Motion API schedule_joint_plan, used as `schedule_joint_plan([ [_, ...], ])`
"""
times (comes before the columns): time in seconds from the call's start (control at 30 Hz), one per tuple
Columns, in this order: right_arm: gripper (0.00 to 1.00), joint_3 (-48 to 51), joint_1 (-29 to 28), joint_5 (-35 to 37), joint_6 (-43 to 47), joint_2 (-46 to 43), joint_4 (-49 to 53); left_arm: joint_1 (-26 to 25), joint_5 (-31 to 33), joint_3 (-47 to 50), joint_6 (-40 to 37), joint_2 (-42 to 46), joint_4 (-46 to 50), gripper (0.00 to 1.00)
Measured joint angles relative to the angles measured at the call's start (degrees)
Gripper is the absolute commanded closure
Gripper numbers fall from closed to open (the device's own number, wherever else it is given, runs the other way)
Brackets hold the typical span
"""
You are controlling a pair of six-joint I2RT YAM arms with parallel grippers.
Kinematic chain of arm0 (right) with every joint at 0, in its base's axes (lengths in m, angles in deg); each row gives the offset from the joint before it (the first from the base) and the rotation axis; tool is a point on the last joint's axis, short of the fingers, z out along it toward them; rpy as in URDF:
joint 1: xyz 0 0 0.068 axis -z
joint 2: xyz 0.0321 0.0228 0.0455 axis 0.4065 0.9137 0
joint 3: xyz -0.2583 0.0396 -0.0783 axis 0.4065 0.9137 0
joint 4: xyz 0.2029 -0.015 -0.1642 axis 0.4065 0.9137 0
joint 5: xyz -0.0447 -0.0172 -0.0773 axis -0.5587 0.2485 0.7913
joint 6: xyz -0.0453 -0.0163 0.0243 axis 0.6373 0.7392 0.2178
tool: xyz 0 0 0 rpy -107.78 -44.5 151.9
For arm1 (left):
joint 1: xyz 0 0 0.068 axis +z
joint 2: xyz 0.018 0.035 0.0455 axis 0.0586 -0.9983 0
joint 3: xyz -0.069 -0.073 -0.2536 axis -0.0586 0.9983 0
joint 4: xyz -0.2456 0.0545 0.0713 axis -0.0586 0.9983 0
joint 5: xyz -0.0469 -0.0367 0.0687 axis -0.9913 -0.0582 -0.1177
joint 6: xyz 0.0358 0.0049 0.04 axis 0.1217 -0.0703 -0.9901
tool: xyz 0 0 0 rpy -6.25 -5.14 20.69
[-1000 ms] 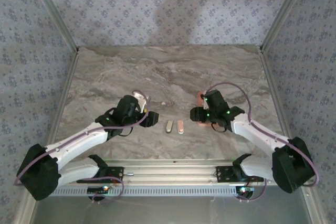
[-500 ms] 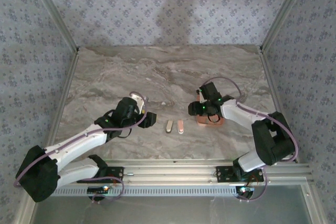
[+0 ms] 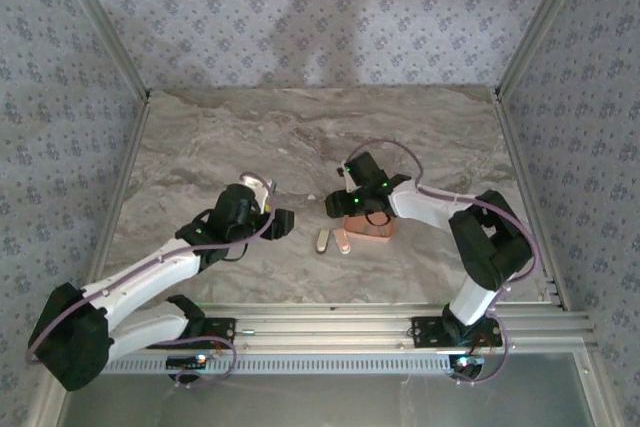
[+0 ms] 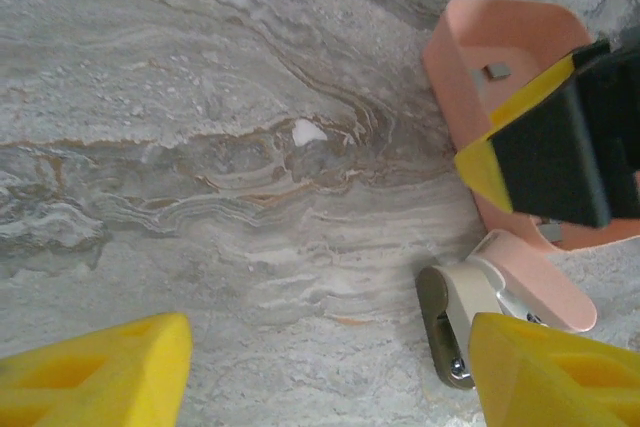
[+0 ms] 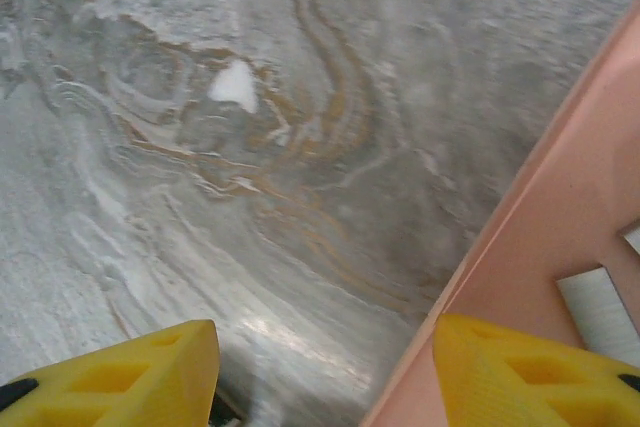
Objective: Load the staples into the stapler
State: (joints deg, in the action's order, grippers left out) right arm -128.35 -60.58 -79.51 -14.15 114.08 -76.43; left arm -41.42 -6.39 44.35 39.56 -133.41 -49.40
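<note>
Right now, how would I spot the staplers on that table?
Look at the marble table, near its front edge between the two arms. Left of the shallow salmon tray lie two slim side-by-side staplers, one cream, one pink, unlike the boxy tray.

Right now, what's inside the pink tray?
Little grey staples lie in the pink tray. The right gripper hangs over part of it, so I can't see what's underneath there.

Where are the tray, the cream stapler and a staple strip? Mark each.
tray (image 4: 440,62), left wrist view, left wall.
stapler (image 4: 478,292), left wrist view, cream body.
staple strip (image 5: 600,312), right wrist view, its flat top.
</note>
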Motion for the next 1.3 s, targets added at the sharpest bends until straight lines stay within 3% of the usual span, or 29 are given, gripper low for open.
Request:
schedule_joint_plan([
  [0.2, 0.41, -1.99, -0.50, 0.04, 0.50, 1.11, -0.59, 1.57, 1.22, 0.11, 0.17, 1.57, -0.31, 0.20],
  [0.4, 0.41, -2.67, 0.15, 1.16, 3.23, -0.13, -0.35, 3.69, 4.52, 1.62, 0.83, 5.05, -0.48, 0.02],
  [0.47, 0.41, -2.67, 1.05, 2.05, 4.46, -1.66, -0.07, 4.42, 6.54, 1.97, 0.74, 6.62, -0.46, 0.02],
  [0.8, 0.34, 1.09, 9.14, 9.57, 11.96, -14.97, -2.47, 6.16, 24.55, 4.33, -6.75, 18.58, -1.38, 0.02],
  [0.9, 0.22, 3.78, 11.15, 11.65, 14.32, -17.99, -4.00, 7.37, 28.81, 6.91, -9.77, 22.10, -3.34, 0.01],
  [0.93, 0.04, 4.76, 11.76, 12.41, 14.99, -18.82, -4.61, 7.93, 29.81, 7.80, -10.75, 22.93, -4.07, 0.02],
  [0.97, 0.00, 5.79, 12.39, 13.27, 15.74, -19.69, -5.27, 8.61, 30.62, 8.63, -11.80, 23.54, -4.85, 0.02],
  [1.3, 0.00, 18.01, 19.65, 18.80, 22.77, -27.47, -14.45, 13.66, 32.87, 11.76, -18.71, 16.22, -13.38, 0.02],
])
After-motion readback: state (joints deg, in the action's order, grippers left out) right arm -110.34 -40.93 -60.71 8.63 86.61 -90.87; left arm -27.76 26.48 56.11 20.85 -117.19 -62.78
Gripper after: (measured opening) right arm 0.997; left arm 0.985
